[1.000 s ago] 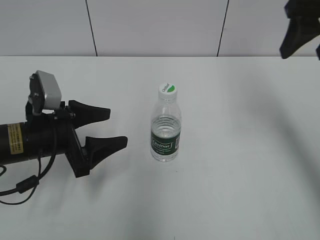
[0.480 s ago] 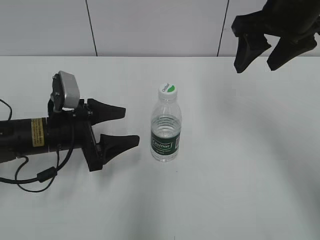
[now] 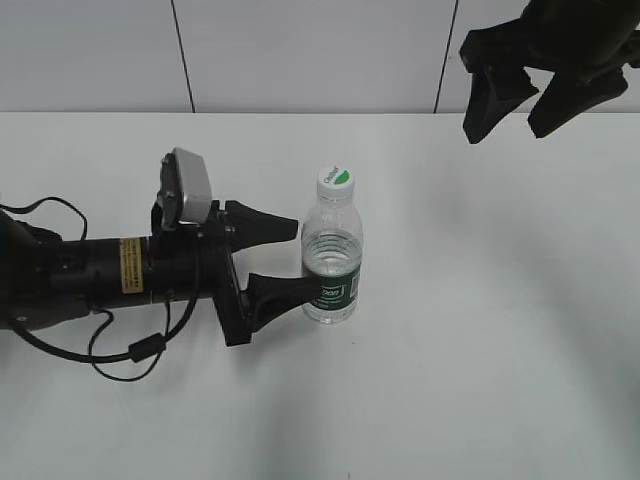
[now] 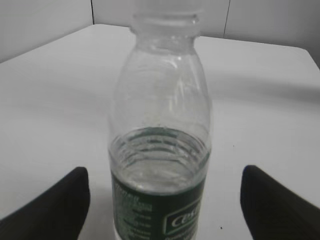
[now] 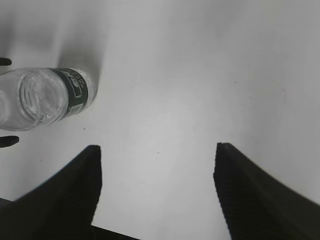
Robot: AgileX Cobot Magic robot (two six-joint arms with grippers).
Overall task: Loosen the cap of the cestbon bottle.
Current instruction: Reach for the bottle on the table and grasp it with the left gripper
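Observation:
The cestbon bottle [image 3: 332, 262] stands upright on the white table, clear with a dark green label band, half full of water. Its white cap [image 3: 336, 180] with a green mark is on top. My left gripper [image 3: 300, 257] is open, low at the bottle's left side, one finger at either side of the label; I cannot tell if they touch. The left wrist view shows the bottle [image 4: 160, 150] between the two fingertips [image 4: 162, 200], its cap cut off at the top. My right gripper [image 3: 508, 115] is open and empty, high at the upper right. The right wrist view shows the bottle [image 5: 47, 97] at far left.
The white table [image 3: 480, 330] spreads all round the bottle. A white panelled wall [image 3: 300, 50] stands behind the table's far edge. The left arm's black cable [image 3: 130, 350] loops on the table at the left.
My left gripper has moved right, from well left of the bottle to either side of it. My right gripper came into view at the upper right and stays there, open.

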